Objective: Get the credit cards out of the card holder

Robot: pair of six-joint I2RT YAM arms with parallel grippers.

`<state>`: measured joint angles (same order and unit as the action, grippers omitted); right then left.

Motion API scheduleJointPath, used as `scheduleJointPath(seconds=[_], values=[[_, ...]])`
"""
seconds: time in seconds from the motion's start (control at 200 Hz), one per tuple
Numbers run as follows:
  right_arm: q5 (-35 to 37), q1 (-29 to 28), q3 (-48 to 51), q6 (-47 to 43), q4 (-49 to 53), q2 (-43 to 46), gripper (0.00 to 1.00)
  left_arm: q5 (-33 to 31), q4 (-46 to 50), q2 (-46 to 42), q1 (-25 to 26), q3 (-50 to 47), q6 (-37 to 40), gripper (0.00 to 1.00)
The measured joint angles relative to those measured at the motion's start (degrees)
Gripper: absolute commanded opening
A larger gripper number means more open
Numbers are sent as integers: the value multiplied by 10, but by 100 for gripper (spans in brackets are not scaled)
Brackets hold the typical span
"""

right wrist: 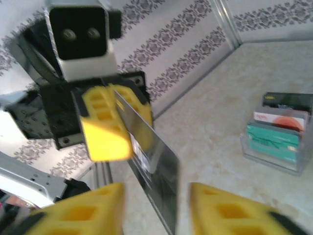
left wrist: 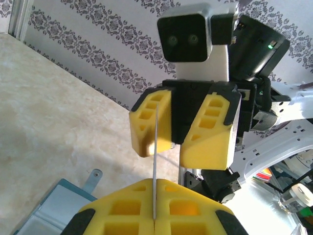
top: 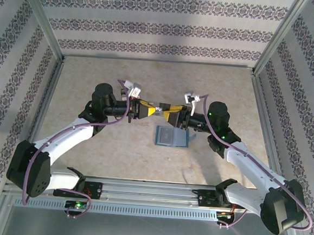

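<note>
A dark grey credit card (right wrist: 155, 169) hangs in the air between the two arms. My left gripper (left wrist: 154, 188) is shut on it; in the left wrist view the card (left wrist: 155, 147) shows edge-on as a thin line. My right gripper (right wrist: 156, 198) is open, its yellow fingers (right wrist: 93, 210) on either side of the card's free end without touching it. In the top view the left gripper (top: 145, 109) and right gripper (top: 171, 116) face each other just above the card holder (top: 171, 136), which lies open and flat on the table, its clasp tab (left wrist: 93, 178) sticking out.
A clear plastic stand (right wrist: 274, 147) on the table holds a red-and-white card (right wrist: 279, 120), a teal card (right wrist: 272, 138) and a dark one. Patterned walls and metal posts (top: 42, 16) enclose the table. The rail (top: 151, 196) carrying the arm bases runs along the near edge.
</note>
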<state>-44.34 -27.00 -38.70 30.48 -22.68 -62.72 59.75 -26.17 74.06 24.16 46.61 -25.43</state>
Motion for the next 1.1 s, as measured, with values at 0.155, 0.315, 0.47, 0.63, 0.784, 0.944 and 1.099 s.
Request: scheduleJointPath(seconds=[0.155, 0.315, 0.47, 0.63, 0.784, 0.944, 1.099], values=[[-4, -2, -6, 3, -7, -11, 0, 1, 2, 5, -6, 2, 0, 31], [-8, -2, -7, -14, 10, -4, 0, 6, 160, 10, -5, 86, 89, 62], [-15, -1, -13, -49, 68, 11, 0, -28, 386, 21, -5, 250, 253, 65], [-34, -2, -36, -77, 125, 11, 0, -43, 570, 53, -5, 370, 391, 65], [-49, -2, -47, -87, 148, 10, 0, -59, 709, 96, 3, 423, 487, 63], [-60, -7, -57, -95, 157, -7, 0, -76, 796, 138, 28, 447, 548, 56], [-66, -13, -68, -96, 161, -22, 0, -77, 834, 167, 40, 459, 579, 46]])
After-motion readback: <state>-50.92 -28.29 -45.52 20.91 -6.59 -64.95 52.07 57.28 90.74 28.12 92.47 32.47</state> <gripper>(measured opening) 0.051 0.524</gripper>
